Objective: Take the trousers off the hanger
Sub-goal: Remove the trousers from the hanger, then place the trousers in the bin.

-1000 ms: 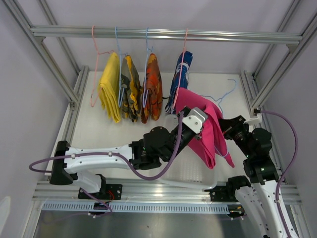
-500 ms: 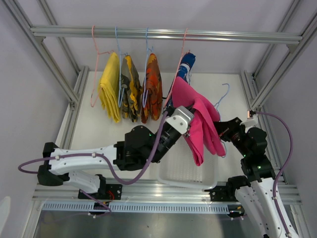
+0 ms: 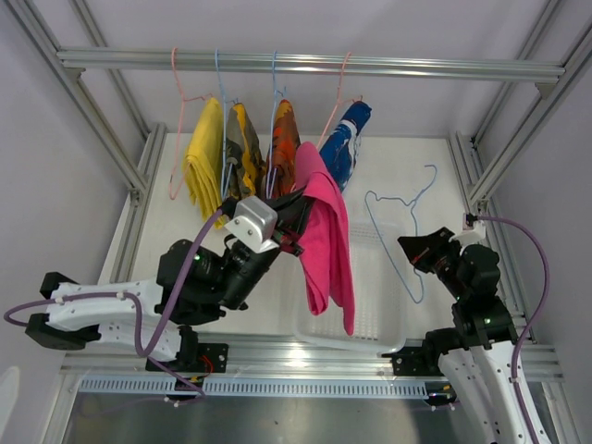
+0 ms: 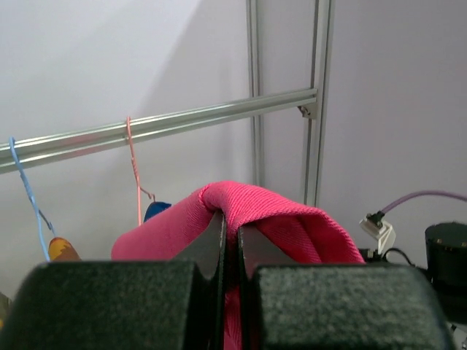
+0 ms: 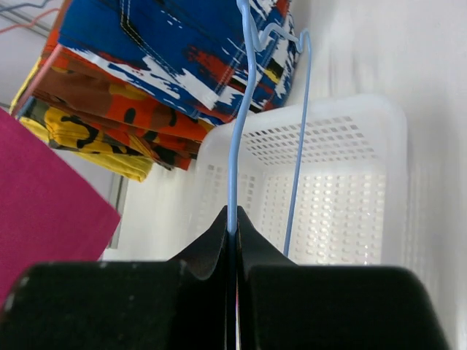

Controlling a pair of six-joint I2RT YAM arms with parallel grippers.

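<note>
The plain magenta-pink trousers (image 3: 326, 242) hang folded over my left gripper (image 3: 294, 233), which is shut on their top fold (image 4: 277, 211) above the white basket. They are off the light blue wire hanger (image 3: 404, 215), which is bare and stands apart to the right. My right gripper (image 3: 421, 256) is shut on that hanger's wire (image 5: 244, 109). On the rail (image 3: 305, 63) hang the yellow trousers (image 3: 205, 162), the olive-yellow camouflage trousers (image 3: 242, 159), the orange camouflage trousers (image 3: 283, 148) and the blue patterned trousers (image 3: 348, 139).
A white perforated basket (image 3: 375, 326) sits on the table between the arms, below the pink cloth and the bare hanger (image 5: 350, 146). Aluminium frame posts stand at both sides. A pink wire hanger (image 4: 133, 160) hangs from the rail (image 4: 182, 124).
My left arm has swung left with the pink trousers, pulling them off the blue hanger. The right gripper has kept hold of the hanger, which is now bare.
</note>
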